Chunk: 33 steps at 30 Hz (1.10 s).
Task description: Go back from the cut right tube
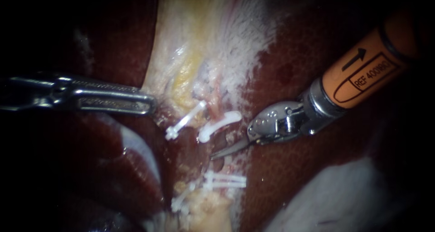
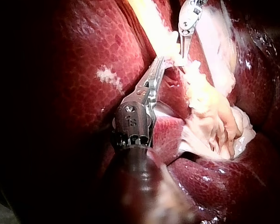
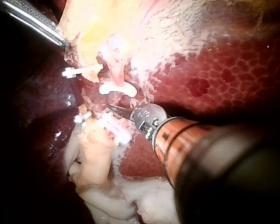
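Observation:
My right instrument (image 1: pixel 214 156), on an orange shaft from the upper right, has thin curved blades lying together and holding nothing. The blades' tip sits in the gap of the cut right tube (image 1: pixel 216 106), between a white clip (image 1: pixel 219 123) above and two white clips (image 1: pixel 225 181) below. The right wrist view shows the same tip (image 3: pixel 111 108) between those clips. My left instrument (image 1: pixel 152 106) comes in from the left, its jaws shut on the pale edge of the gallbladder (image 1: pixel 204 37). The left tube carries a clip (image 1: pixel 186 120) above and more clips (image 1: pixel 181 200) below.
Dark red liver (image 1: pixel 294 177) surrounds the field on both sides. Yellowish fat (image 1: pixel 183 78) lies above the clips. A pale white mass (image 1: pixel 335 200) fills the lower right corner, under my right instrument's shaft.

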Motion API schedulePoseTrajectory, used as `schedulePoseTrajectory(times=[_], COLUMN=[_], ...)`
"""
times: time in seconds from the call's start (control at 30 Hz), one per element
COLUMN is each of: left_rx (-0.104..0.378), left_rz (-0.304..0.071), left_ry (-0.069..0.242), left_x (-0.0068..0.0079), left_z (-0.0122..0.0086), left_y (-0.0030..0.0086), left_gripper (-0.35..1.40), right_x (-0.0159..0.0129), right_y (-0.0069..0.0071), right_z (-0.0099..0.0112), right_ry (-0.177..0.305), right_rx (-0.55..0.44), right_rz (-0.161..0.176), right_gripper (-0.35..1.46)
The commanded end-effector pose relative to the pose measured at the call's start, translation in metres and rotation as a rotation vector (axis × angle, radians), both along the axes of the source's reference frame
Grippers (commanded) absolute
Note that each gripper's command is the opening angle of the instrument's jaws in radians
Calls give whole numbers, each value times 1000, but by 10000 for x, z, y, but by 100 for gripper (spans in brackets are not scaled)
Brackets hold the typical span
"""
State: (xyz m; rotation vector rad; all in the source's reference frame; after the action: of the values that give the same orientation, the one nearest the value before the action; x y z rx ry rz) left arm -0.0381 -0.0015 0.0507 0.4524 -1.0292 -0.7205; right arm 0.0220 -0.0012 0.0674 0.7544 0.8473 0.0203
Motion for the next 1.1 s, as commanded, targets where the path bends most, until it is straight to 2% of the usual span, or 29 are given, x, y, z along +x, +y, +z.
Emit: schedulePoseTrajectory(times=[0.03, 0.43, 0.5, 0.57, 0.6, 0.7, 0.83, 1.03, 1.1], left_rx=[0, 0, 0, 0, 0, 0, 0, 0, 0], left_rz=[0, 1, 1, 1, 1, 1, 1, 1, 1], left_ry=[0, 0, 0, -1, -1, -1, -1, -1, -1], left_x=[0, 0, 0, 1, 1, 1, 1, 1, 2], left_z=[0, 0, 0, 0, -1, -1, -1, -1, -1], left_y=[0, 0, 0, 0, 0, 0, -1, -1, -1], left_gripper=[-35, -35, -35, -35, -35, -35, -35, -35, -35], right_x=[0, -1, -2, -2, -2, -3, -3, -3, -3], right_y=[-1, 0, 0, 1, 1, 2, 4, 5, 5], right_z=[1, 0, -1, -1, -2, -3, -5, -6, -6], right_ry=[0, 0, -1, -5, -7, -10, -12, -17, -18], right_rx=[-1, -2, -12, -34, -45, -53, -58, -53, -57], right_rz=[0, 2, 17, 52, 71, 87, 99, 104, 112], right_gripper=[-35, -35, -35, -35, -25, 15, 44, 58, 73])
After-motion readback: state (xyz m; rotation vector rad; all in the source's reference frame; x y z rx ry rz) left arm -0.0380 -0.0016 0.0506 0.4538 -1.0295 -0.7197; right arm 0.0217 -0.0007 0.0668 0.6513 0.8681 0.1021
